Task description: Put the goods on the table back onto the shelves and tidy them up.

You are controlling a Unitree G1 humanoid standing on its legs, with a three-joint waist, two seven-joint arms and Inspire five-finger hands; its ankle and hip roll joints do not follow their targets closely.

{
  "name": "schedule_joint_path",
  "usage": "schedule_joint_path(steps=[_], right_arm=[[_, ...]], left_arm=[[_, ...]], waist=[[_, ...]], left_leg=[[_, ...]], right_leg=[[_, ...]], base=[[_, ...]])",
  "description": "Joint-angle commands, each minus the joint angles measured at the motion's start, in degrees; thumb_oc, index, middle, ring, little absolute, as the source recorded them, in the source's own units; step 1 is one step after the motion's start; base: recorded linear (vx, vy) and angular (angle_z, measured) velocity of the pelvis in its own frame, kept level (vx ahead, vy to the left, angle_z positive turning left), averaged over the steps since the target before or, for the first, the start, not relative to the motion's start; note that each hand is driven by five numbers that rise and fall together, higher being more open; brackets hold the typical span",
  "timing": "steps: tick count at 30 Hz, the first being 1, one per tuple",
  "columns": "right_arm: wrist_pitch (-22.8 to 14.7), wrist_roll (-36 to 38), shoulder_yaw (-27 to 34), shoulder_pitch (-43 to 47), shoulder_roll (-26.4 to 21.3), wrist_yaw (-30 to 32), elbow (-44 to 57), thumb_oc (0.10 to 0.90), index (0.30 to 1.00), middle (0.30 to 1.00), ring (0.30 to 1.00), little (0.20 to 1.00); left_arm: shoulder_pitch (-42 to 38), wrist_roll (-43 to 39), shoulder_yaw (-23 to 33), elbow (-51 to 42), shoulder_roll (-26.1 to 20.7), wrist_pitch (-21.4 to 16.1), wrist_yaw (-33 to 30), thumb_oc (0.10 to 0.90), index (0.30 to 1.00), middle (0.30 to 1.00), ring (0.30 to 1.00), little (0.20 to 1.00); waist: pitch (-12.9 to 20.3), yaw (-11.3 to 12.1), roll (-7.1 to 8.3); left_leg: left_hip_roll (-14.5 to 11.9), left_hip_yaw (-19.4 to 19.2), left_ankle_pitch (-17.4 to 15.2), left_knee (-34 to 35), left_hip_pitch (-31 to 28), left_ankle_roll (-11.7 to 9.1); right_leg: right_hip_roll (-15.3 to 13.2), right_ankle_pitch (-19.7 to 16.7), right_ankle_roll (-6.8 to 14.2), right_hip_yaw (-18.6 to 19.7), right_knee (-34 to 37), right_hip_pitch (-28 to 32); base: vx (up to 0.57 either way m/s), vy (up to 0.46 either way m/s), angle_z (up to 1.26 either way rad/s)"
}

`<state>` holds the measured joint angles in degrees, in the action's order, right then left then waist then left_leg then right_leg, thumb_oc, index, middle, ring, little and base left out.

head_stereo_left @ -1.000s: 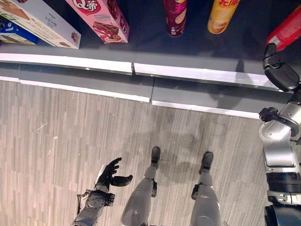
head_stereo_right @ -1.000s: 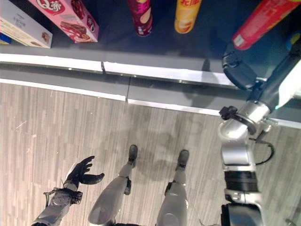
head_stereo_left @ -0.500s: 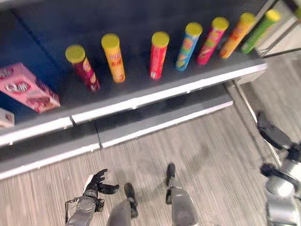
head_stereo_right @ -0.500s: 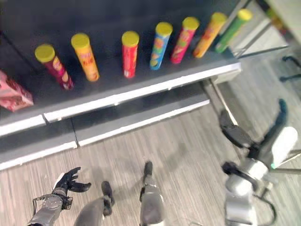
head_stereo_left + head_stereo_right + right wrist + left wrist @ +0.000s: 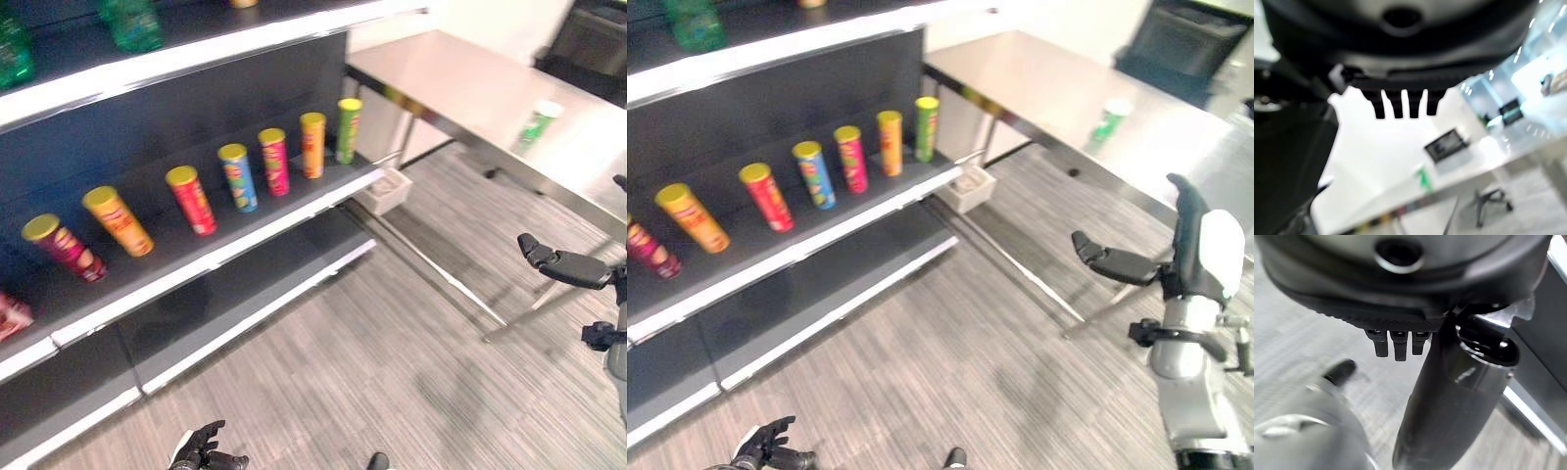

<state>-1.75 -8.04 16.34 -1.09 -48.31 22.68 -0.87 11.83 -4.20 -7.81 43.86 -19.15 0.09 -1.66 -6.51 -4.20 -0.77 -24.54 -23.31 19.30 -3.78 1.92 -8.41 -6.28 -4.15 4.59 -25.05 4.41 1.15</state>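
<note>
Evidently the robot stood between jobs, neither hand carrying anything. The right hand (image 5: pixel 1136 266) was raised at about 3 o'clock of the head views, fingers straight and thumb spread, empty and well apart from the steel table (image 5: pixel 470 93) that ran from 12 toward 3 o'clock. On that table, at roughly 2 o'clock, stood a green can with a pale lid (image 5: pixel 537 120), upright and alone, which I judged to be the goods yet to be shelved; it was far from the hand, so a walk and a reach seemed to be needed before any grasp.

The left hand (image 5: pixel 206 453) hung low at 7 o'clock well above the striped floor (image 5: pixel 372 362), fingers loosely relaxed and holding nothing, probably parked out of the way while the right did the work.

At 10 o'clock the dark middle shelf (image 5: pixel 245 245) carried a tidy row of upright tube cans, spaced apart and facing out: a maroon one (image 5: pixel 64 248), an orange one (image 5: pixel 118 221), a red one (image 5: pixel 192 200), a blue one (image 5: pixel 238 177), a pink one (image 5: pixel 274 162), another orange one (image 5: pixel 313 145) and a green one (image 5: pixel 348 130) at the table end. Their even gaps suggested deliberate display order, and the fetched can would likely belong beside them. Green bottles (image 5: pixel 132 22) sat on the upper shelf. A small white basket (image 5: pixel 385 190) rested on the floor by the table leg.
</note>
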Motion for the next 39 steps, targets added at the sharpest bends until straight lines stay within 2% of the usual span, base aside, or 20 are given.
schedule_joint_path(steps=[1,2,4,6,8,11,16,18,19,20,21,23,24,25,26,30,31,32,33,39], right_arm=[[-4.38,1.75,-2.51,11.76,-3.23,1.29,4.0,0.8,0.9,0.9,0.9,0.9],[-4.28,1.76,-3.51,13.14,-3.09,1.36,3.65,0.8,0.9,0.9,0.9,0.9],[-4.33,2.28,-5.34,15.52,-3.04,1.63,1.99,0.8,0.9,0.9,0.9,0.9],[-4.28,2.64,-8.01,18.65,-2.34,2.11,0.14,0.8,0.9,0.9,0.9,0.9],[-4.14,2.42,-11.91,22.44,-1.32,1.85,-0.5,0.8,0.9,0.9,0.9,0.9],[-3.72,1.45,-13.05,22.42,-1.73,-0.35,0.12,0.8,0.9,0.9,0.9,0.9],[-3.1,1.06,-12.48,21.45,1.12,-0.04,-0.8,0.8,0.9,0.9,0.9,0.9],[-2.73,-0.14,-11.38,20.48,2.52,0.26,0.07,0.8,0.9,0.9,0.9,0.9],[-2.02,-1.74,-9.32,18.73,3.7,0.27,1.78,0.8,0.9,0.9,0.9,0.9],[-2.38,-1.56,-9.38,19.61,3.99,1.13,1.34,0.8,0.9,0.9,0.9,0.9],[-2.43,-1.73,-9.33,19.78,3.95,1.22,1.43,0.8,0.9,0.9,0.9,0.9],[-2.46,-1.9,-9.0,20.43,3.39,1.33,1.42,0.8,0.9,0.9,0.9,0.9],[-2.26,-1.61,-8.4,21.14,2.27,1.77,0.97,0.8,0.9,0.9,0.9,0.9],[-1.96,-1.65,-7.14,21.76,0.31,3.4,1.04,0.8,0.9,0.9,0.9,0.9],[-1.75,-2.14,-6.71,21.73,-0.27,3.88,1.23,0.8,0.9,0.9,0.9,0.9],[-1.46,-3.29,-4.08,21.51,-2.9,4.73,2.69,0.8,0.9,0.9,0.9,0.9],[-1.59,-3.23,-3.69,21.32,-3.44,4.73,2.89,0.8,0.9,0.9,0.9,0.9],[-1.63,-2.83,-2.4,20.47,-4.91,4.74,3.21,0.8,0.9,0.9,0.9,0.9],[-1.88,-2.32,-1.14,19.52,-5.45,4.72,3.67,0.8,0.9,0.9,0.9,0.9],[-2.89,0.44,2.48,17.13,-7.99,5.3,3.61,0.8,0.9,0.9,0.9,0.9]], left_arm=[[-2.91,0.33,1.26,-3.6,-2.53,-3.55,-0.43,0.8,0.9,0.9,0.9,0.9],[-2.94,0.23,0.93,-3.29,-2.42,-3.49,-0.47,0.8,0.9,0.9,0.9,0.9],[-3.12,0.34,-0.15,-2.38,-2.17,-3.7,-0.71,0.8,0.9,0.9,0.9,0.9],[-3.78,0.78,-1.68,-2.01,-2.4,-3.75,-0.67,0.8,0.9,0.9,0.9,0.9],[-3.69,0.44,-2.45,-2.35,-2.52,-3.47,-0.7,0.8,0.9,0.9,0.9,0.9],[-4.09,0.64,-2.47,0.42,-1.69,-3.2,-0.94,0.8,0.9,0.9,0.9,0.9],[-4.47,1.43,-0.78,6.39,-1.38,-2.56,-2.27,0.8,0.9,0.9,0.9,0.9],[-4.18,1.61,0.02,7.39,-1.44,-2.23,-2.16,0.8,0.9,0.9,0.9,0.9],[-3.61,2.71,0.74,9.1,-0.99,-1.5,-2.4,0.8,0.9,0.9,0.9,0.9],[-3.18,2.86,0.4,9.38,-1.32,-1.21,-2.33,0.8,0.9,0.9,0.9,0.9],[-2.91,2.84,0.51,8.8,-1.39,-1.21,-2.13,0.8,0.9,0.9,0.9,0.9],[-2.63,2.66,0.92,7.92,-1.62,-1.48,-2.07,0.8,0.9,0.9,0.9,0.9],[-3.32,2.18,1.12,7.59,-1.84,-1.75,-2.27,0.8,0.9,0.9,0.9,0.9],[-4.07,1.36,1.78,6.96,-2.05,-2.18,-2.61,0.8,0.9,0.9,0.9,0.9],[-4.19,1.3,2.0,6.7,-2.12,-2.24,-2.76,0.8,0.9,0.9,0.9,0.9],[-3.89,2.04,1.91,5.19,-2.15,-2.49,-3.2,0.8,0.9,0.9,0.9,0.9],[-3.69,1.88,1.8,5.07,-2.1,-2.45,-3.19,0.8,0.9,0.9,0.9,0.9],[-2.8,1.41,1.45,5.21,-1.59,-2.14,-3.09,0.8,0.9,0.9,0.9,0.9],[-2.79,1.43,0.99,5.21,-1.49,-2.14,-3.01,0.8,0.9,0.9,0.9,0.9],[-2.42,1.21,0.42,5.19,-1.08,-1.58,-2.48,0.8,0.9,0.9,0.9,0.9]], waist=[[-3.84,5.67,3.06],[-3.98,6.54,3.16],[-4.35,8.26,2.94],[-4.72,10.54,2.32],[-4.67,11.42,0.94],[-2.47,10.18,0.64],[-1.36,10.46,1.46],[-1.9,10.74,1.35],[-3.09,10.1,1.32],[-4.28,10.12,0.7],[-4.25,10.2,0.67],[-3.84,10.1,0.96],[-3.75,9.55,1.87],[-4.19,8.39,1.98],[-4.37,8.17,2.14],[-2.79,7.38,3.89],[-2.06,7.29,3.77],[-0.81,7.17,3.18],[-0.3,6.72,2.72],[1.01,6.19,1.76]], left_leg=[[13.5,16.63,-22.81,-10.67,1.75,2.68],[16.57,19.18,-24.68,-9.41,2.67,3.39],[21.41,23.21,-23.77,-7.33,4.93,3.83],[26.9,28.59,-20.04,-3.77,8.35,3.86],[28.5,31.76,-17.09,0.73,9.0,4.47],[27.69,31.81,-16.57,4.56,3.62,5.41],[27.25,27.62,-17.77,6.36,-0.51,7.61],[27.47,27.22,-18.4,6.09,-1.47,8.85],[28.68,27.91,-19.59,5.94,-4.69,11.06],[28.57,28.62,-20.31,5.62,-6.15,12.13],[28.5,28.95,-20.7,5.61,-6.53,12.08],[28.27,29.69,-21.79,6.1,-7.44,11.37],[28.66,30.56,-22.92,6.62,-8.42,10.42],[27.71,32.7,-24.93,7.33,-10.75,9.16],[27.4,33.23,-25.35,7.56,-11.63,8.82],[26.97,34.95,-27.6,7.41,-13.63,7.7],[25.64,35.03,-28.48,7.12,-14.18,7.31],[21.99,36.18,-28.94,4.85,-13.92,5.6],[20.77,36.94,-28.77,3.67,-13.45,4.84],[17.81,37.64,-21.93,-6.42,-10.03,1.46]], right_leg=[[-0.9,2.92,2.41,6.06,-0.67,-2.26],[-0.48,3.08,2.43,7.49,-0.78,-1.98],[0.5,2.84,2.62,9.98,-0.47,-1.3],[2.02,2.6,2.6,12.91,-0.13,-0.37],[3.63,3.4,2.38,15.51,-1.25,-0.26],[3.22,4.2,2.46,17.38,-2.51,0.42],[1.22,5.98,3.72,19.39,-7.72,-0.09],[0.56,7.21,4.47,19.6,-14.47,-2.14],[-1.12,4.33,5.49,20.81,-27.96,-6.54],[-1.96,1.65,4.9,20.65,-35.98,-10.61],[-2.6,1.63,4.76,20.55,-36.31,-11.67],[-3.53,2.5,4.71,20.35,-31.45,-13.13],[-3.91,1.77,5.26,20.45,-20.59,-13.89],[-3.67,-4.57,7.35,21.37,-4.26,-14.48],[-3.6,-5.62,8.03,21.75,-2.24,-15.59],[-5.09,-9.8,8.77,20.17,0.3,-13.85],[-4.54,-9.15,8.48,19.91,-0.04,-12.87],[-3.51,-7.1,7.0,18.82,-2.98,-11.61],[-2.79,-5.73,6.29,18.24,-4.1,-11.4],[1.52,-0.51,3.04,15.58,-2.19,-5.84]], base=[[0.09,-0.162,-1.49],[0.14,-0.05,-1.22],[0.12,0.011,-1.14],[0.09,0.014,-1.15],[0.12,0.117,-1.67],[0.2,0.183,-0.9],[0.16,0.175,-0.4],[0.15,0.18,-0.18],[0.25,0.251,-0.08],[0.25,0.209,-0.15],[0.2,0.047,-0.06],[0.25,-0.094,0.28],[0.54,-0.314,0.41],[0.58,-0.354,0.3],[0.5,-0.314,0.49],[0.31,-0.217,0.83],[0.58,-0.496,1.17],[0.56,-0.51,1.13],[0.49,-0.5,0.88],[0.21,-0.244,0.23]])
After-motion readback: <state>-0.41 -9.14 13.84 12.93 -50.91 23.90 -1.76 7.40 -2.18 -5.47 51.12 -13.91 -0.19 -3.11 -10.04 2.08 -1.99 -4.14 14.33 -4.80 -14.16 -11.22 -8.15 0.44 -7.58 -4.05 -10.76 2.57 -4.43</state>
